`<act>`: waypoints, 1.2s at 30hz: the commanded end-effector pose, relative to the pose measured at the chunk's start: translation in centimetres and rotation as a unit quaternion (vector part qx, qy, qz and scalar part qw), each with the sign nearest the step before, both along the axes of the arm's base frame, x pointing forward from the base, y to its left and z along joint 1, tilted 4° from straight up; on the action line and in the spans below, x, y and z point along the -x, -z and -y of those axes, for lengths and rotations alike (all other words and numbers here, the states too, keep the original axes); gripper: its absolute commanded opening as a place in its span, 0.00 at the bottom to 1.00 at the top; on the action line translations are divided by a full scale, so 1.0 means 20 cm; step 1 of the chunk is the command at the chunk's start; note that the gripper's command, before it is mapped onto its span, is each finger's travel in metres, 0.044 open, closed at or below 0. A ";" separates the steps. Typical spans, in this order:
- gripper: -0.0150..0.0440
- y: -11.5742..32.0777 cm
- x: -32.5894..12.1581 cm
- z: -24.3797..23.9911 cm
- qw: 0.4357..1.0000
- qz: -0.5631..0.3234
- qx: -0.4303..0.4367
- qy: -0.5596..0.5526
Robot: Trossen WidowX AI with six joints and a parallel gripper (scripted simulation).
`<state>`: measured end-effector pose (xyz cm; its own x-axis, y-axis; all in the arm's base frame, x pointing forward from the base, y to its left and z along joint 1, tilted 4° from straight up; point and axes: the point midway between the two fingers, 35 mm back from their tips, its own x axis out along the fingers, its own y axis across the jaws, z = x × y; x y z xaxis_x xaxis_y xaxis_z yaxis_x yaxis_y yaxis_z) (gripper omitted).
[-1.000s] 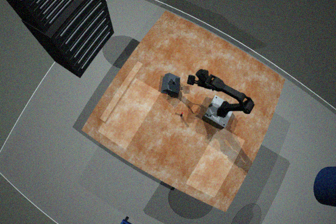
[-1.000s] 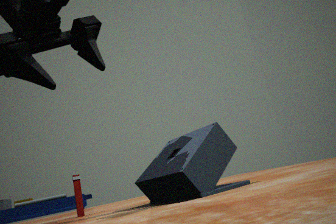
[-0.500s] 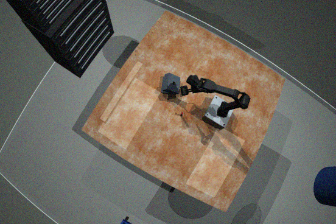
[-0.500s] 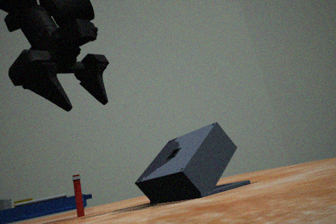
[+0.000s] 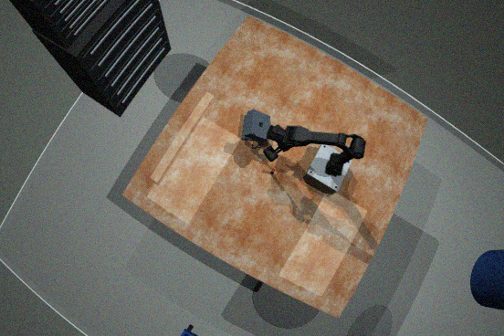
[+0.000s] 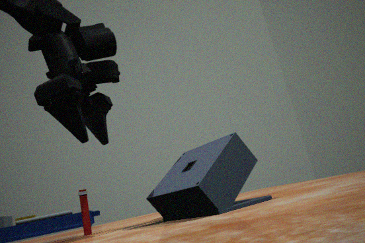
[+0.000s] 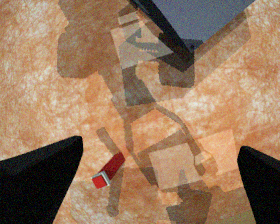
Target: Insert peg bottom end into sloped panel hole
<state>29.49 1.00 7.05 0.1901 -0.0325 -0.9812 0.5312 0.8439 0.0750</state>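
Observation:
A red peg (image 5: 272, 172) (image 6: 85, 214) (image 7: 111, 169) with a pale band near its top stands upright on the table. Its top looks square in the wrist view. The grey sloped panel block (image 5: 249, 131) (image 6: 209, 164) (image 7: 206, 20) stands beyond it, with one dark, square-looking hole (image 5: 260, 124) (image 6: 189, 166) in its tilted face. My gripper (image 6: 94, 142) (image 7: 163, 150) is open and empty. It hangs well above the peg in the exterior view, fingers pointing down. In the wrist view the peg appears nearer the left finger. The hole is not visible in the wrist view.
The arm's white base (image 5: 325, 168) sits on the orange mottled table (image 5: 320, 81). A pale strip (image 5: 183, 138) lies toward the far left edge. A tall black cabinet (image 5: 130, 31) stands off the table. A blue object (image 6: 49, 226) shows behind the peg.

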 end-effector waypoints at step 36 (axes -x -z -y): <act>1.00 0.31 0.08 -0.43 0.955 -0.118 0.002 -0.274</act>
